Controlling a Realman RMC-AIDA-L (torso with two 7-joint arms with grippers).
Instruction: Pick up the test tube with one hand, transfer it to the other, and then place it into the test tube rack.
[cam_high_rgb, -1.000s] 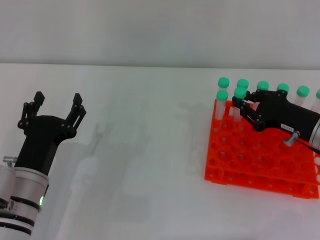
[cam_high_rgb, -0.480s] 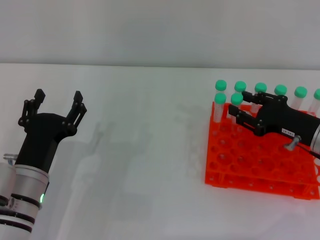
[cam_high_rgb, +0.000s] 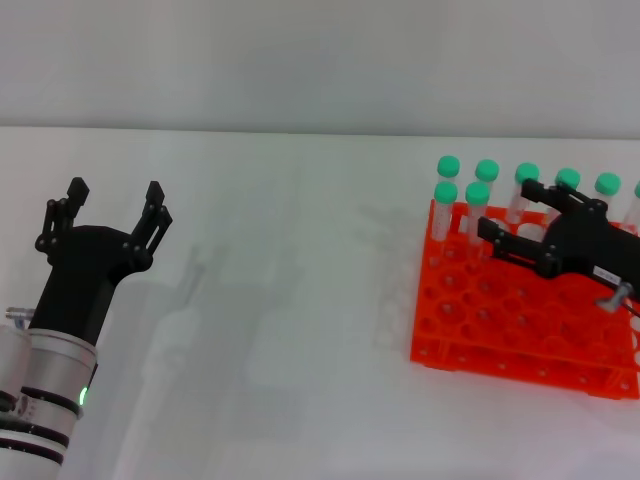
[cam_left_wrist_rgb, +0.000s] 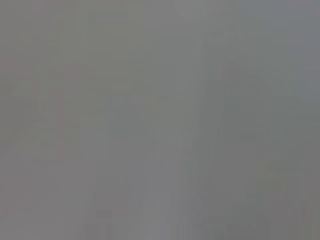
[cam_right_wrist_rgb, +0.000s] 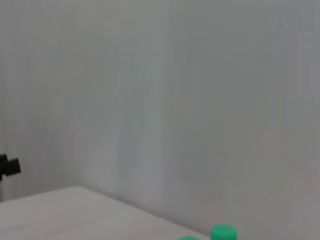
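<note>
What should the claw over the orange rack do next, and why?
Probably pull the right claw back, clear of the test tube rack. It is open and holds nothing, and the nearest test tube stands upright in its hole. The left claw waits open, far off.

Surface: a plain white flat tabletop (cam_high_rgb: 300, 330) is seen.
Backdrop: a pale grey blank wall (cam_high_rgb: 300, 60) is set behind it.

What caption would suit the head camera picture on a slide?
Open black right gripper hovers over bright orange plastic test tube rack holding green-capped clear tubes; open left gripper waits apart.
</note>
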